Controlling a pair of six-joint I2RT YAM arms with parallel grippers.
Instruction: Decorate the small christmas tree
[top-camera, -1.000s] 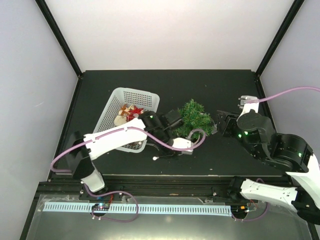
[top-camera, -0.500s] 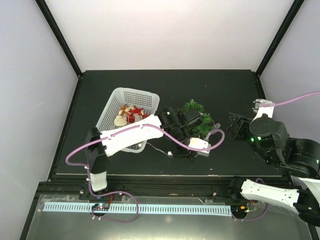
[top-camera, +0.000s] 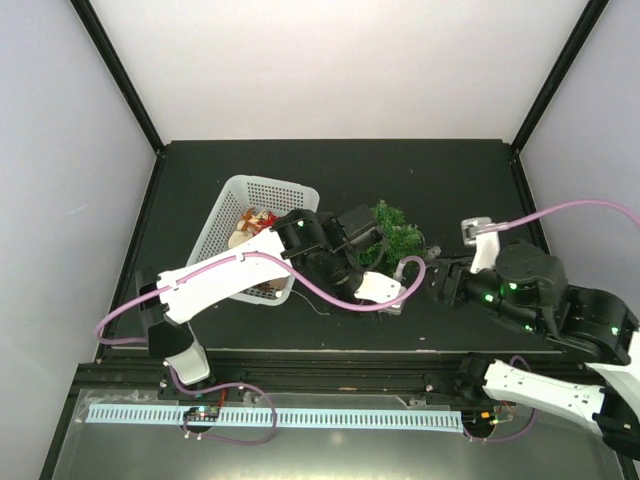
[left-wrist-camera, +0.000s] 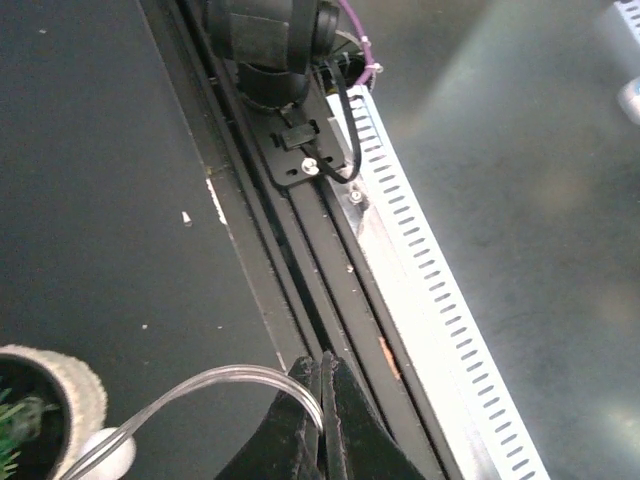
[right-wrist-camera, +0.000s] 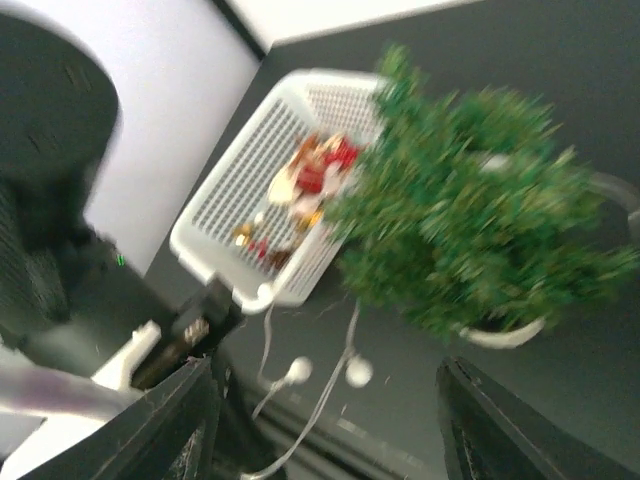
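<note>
The small christmas tree (top-camera: 398, 232), dark green in a whitish pot, stands right of the basket; it also shows in the right wrist view (right-wrist-camera: 470, 210). Its pot rim (left-wrist-camera: 60, 385) shows in the left wrist view. My left gripper (top-camera: 390, 300) is just in front of the tree, shut (left-wrist-camera: 326, 420) on a clear light cord (left-wrist-camera: 200, 385) that loops to a white bulb (left-wrist-camera: 105, 455). The cord also arches beside the tree (top-camera: 408, 264). My right gripper (top-camera: 438, 282) is open and empty (right-wrist-camera: 330, 440), right of the tree. Two white bulbs (right-wrist-camera: 298, 372) lie on the table.
A white mesh basket (top-camera: 232, 205) holding red, gold and cream ornaments (right-wrist-camera: 315, 170) stands left of the tree. The left arm lies across its front part. The table's front rail (left-wrist-camera: 300, 260) and a perforated white strip (left-wrist-camera: 440, 300) run along the near edge.
The right arm has swung in from the right, close to the tree. The left arm went right along the tree's front, then drew back a little left, still holding the cord.
</note>
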